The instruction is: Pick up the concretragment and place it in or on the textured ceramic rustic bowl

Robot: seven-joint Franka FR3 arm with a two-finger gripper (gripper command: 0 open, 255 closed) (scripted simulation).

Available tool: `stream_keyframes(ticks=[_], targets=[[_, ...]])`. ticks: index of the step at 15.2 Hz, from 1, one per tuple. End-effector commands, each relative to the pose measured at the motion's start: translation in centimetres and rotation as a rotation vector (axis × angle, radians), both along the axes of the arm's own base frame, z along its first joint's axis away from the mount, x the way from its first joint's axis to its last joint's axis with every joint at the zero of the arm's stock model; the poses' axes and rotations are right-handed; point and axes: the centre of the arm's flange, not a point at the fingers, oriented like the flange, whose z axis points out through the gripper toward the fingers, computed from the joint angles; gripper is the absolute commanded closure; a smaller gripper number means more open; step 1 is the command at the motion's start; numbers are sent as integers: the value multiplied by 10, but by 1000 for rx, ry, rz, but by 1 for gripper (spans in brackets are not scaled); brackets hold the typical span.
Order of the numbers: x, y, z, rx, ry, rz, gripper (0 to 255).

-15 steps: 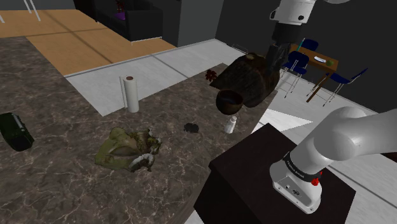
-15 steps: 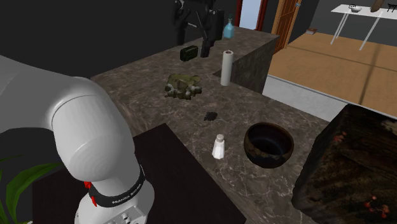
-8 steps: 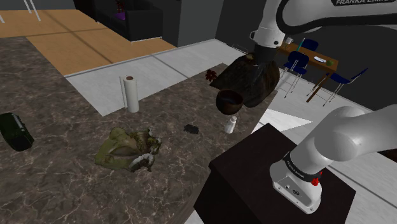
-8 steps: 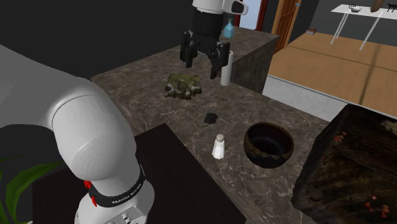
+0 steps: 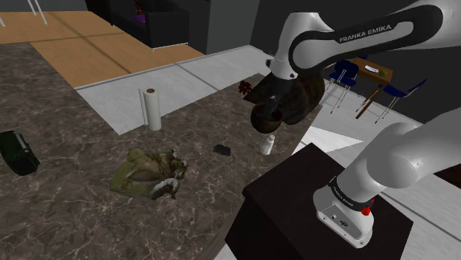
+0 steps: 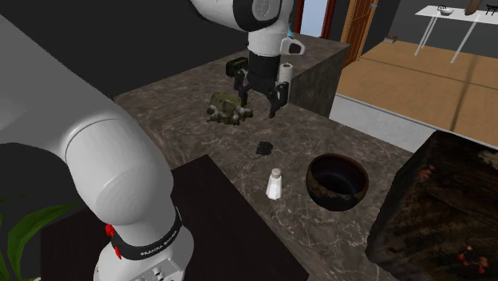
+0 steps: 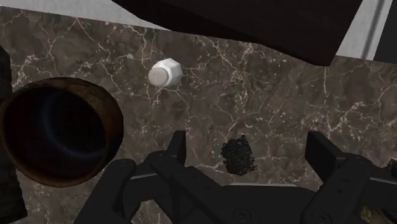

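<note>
The concrete fragment [image 5: 222, 149] [image 6: 262, 147] is a small dark rough lump lying on the marbled counter. The brown rustic bowl [image 5: 266, 117] [image 6: 337, 181] [image 7: 54, 130] stands upright and hollow near the counter's end, with nothing showing inside it. My black gripper [image 6: 257, 96] hangs open above the counter, higher than the fragment and pointing down. In the wrist view the fragment [image 7: 238, 154] lies on the counter between the two spread fingers of the gripper [image 7: 249, 147], untouched. The bowl sits off to one side of the fingers.
A white shaker [image 5: 270, 144] [image 6: 274, 184] [image 7: 165, 73] stands between fragment and bowl. A paper roll [image 5: 152, 109], a crumpled green lump [image 5: 148, 173] and a dark green box [image 5: 16, 151] lie farther along. A big dark rough block [image 6: 439, 215] sits behind the bowl. The stand [image 5: 295, 207] borders the counter.
The arm has swung down from high up, bringing the open gripper lower and closer over the fragment. Nothing on the counter has moved.
</note>
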Motion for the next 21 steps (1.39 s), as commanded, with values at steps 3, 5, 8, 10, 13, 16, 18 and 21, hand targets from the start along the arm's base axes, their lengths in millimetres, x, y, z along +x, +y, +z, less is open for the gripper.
stream_keyframes(ticks=[3, 5, 8, 10, 13, 16, 18, 21], targets=[[20, 15, -43, 9, -31, 65, 0], [30, 24, -65, 13, -44, 97, 0], [45, 37, -97, 20, -65, 145, 0], [55, 47, -118, 24, -78, 176, 0], [70, 62, -150, 30, -99, 224, 0], [85, 78, -181, 37, -119, 272, 0], [95, 89, -201, 41, -133, 304, 0], [97, 91, -215, 42, -135, 309, 0]])
